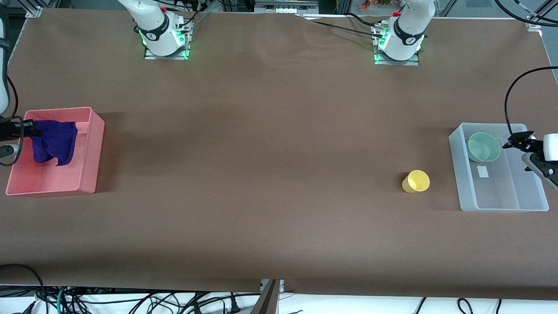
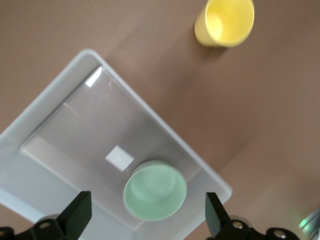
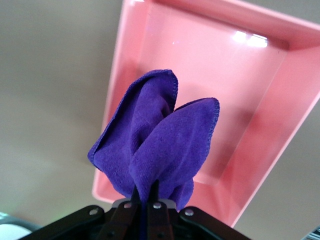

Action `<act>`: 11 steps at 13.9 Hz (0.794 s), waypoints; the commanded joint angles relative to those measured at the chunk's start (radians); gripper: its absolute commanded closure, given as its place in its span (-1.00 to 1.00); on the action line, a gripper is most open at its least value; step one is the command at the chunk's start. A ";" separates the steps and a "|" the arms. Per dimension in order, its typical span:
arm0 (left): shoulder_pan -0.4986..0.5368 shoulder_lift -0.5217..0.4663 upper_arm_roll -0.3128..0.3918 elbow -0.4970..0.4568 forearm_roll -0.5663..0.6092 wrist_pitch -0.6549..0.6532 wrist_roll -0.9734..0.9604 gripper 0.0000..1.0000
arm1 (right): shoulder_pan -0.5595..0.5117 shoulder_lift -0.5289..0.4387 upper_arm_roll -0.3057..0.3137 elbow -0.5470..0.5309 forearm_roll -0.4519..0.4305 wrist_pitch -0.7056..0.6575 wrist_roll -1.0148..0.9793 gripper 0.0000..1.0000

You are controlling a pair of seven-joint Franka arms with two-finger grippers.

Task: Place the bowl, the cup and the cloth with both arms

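Note:
The pale mint-green bowl [image 1: 484, 147] sits inside the clear plastic bin [image 1: 501, 196], at the bin's end farther from the front camera. My left gripper [image 1: 518, 140] hangs over it, open and empty; in the left wrist view the bowl [image 2: 155, 190] lies between my spread fingers [image 2: 75, 215]. The yellow cup [image 1: 416, 181] stands upright on the table beside the clear bin, toward the right arm's end; it also shows in the left wrist view [image 2: 226, 22]. My right gripper [image 1: 31, 131] is shut on the purple cloth [image 1: 54, 141], which hangs over the pink bin [image 1: 93, 152]. The right wrist view shows the cloth [image 3: 160, 140] pinched in the gripper [image 3: 149, 192].
The pink bin [image 3: 250, 100] holds nothing else. The clear bin [image 2: 60, 130] has a small white label on its floor. Brown table surface stretches between the two bins. Black cables trail from both wrists.

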 commanded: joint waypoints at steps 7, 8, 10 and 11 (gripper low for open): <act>-0.194 0.162 -0.021 -0.006 -0.029 0.220 -0.614 -1.00 | -0.004 0.014 -0.035 -0.227 -0.010 0.298 -0.036 1.00; -0.194 0.186 -0.022 -0.021 -0.030 0.254 -0.622 -1.00 | -0.004 0.020 -0.038 -0.252 -0.010 0.335 -0.036 1.00; -0.191 0.204 -0.021 -0.091 -0.029 0.369 -0.631 -1.00 | -0.004 0.023 -0.044 -0.295 -0.007 0.395 -0.036 1.00; -0.185 0.204 -0.021 -0.125 -0.029 0.420 -0.625 -0.95 | -0.004 0.035 -0.046 -0.304 -0.002 0.412 -0.035 1.00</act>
